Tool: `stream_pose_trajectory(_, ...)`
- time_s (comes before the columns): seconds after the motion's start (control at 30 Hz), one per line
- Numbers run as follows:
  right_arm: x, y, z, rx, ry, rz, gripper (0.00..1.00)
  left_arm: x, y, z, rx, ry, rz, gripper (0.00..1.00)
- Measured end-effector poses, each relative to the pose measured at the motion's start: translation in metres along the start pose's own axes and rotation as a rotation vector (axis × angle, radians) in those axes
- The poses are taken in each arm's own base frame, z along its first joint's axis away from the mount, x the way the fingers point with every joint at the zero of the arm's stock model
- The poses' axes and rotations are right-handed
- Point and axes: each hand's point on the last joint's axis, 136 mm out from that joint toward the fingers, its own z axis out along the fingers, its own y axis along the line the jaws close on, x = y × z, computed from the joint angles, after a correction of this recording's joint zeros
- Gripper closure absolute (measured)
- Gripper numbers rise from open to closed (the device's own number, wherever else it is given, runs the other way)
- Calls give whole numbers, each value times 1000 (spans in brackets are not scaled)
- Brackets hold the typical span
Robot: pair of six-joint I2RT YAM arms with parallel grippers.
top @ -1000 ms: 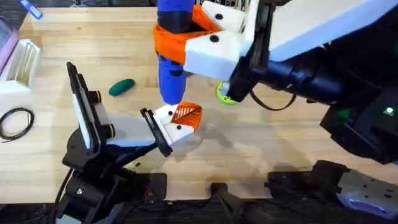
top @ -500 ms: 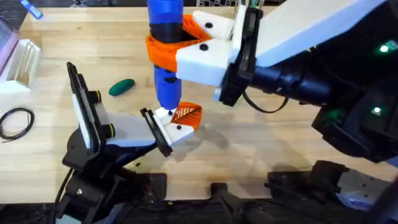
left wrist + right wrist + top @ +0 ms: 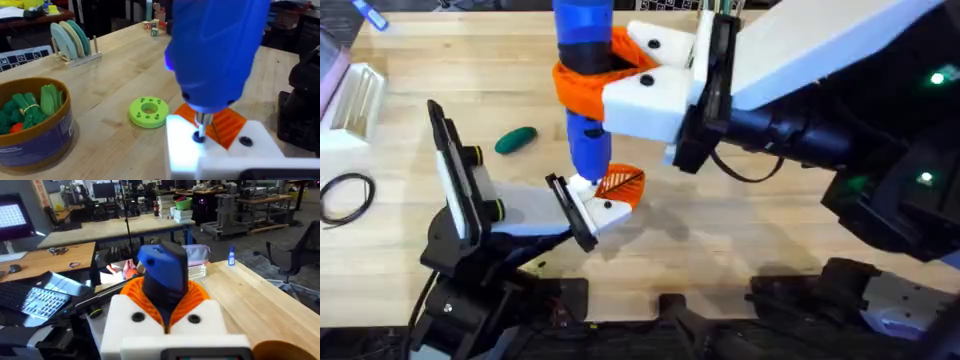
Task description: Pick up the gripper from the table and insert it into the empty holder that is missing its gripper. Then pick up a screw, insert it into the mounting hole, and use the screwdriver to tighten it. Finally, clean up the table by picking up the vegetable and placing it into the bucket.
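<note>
My right gripper [image 3: 605, 85] is shut on the blue screwdriver [image 3: 582, 60], holding it upright; its orange pads wrap the body [image 3: 162, 277]. The screwdriver's dark tip [image 3: 199, 135] rests in a hole of the white holder [image 3: 190, 150] at my left arm's end. The orange ribbed gripper [image 3: 620, 185] sits in that block [image 3: 592, 205]. My left gripper [image 3: 220, 137] has its two white blocks side by side with the orange pads together. The dark green vegetable [image 3: 515, 140] lies on the table [image 3: 740, 230], left of the screwdriver. The bucket [image 3: 37, 135] holds green toy pieces.
A flat green disc [image 3: 148, 111] lies between the bucket and the holder. A rack of plates [image 3: 72, 40] stands farther back. At the table's left edge are a black cable loop [image 3: 345, 195] and a white rack [image 3: 355, 100].
The right arm has shifted the screwdriver's body a little to the left, its tip staying on the white block. The left arm and the vegetable have stayed put.
</note>
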Motion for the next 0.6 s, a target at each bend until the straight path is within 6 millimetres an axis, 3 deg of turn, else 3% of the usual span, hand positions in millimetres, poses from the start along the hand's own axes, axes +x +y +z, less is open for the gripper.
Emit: stream_pose_trajectory(0.6, 8, -3, 5, 2, 17, -14, 981, 0, 1, 0, -4, 1, -4, 992)
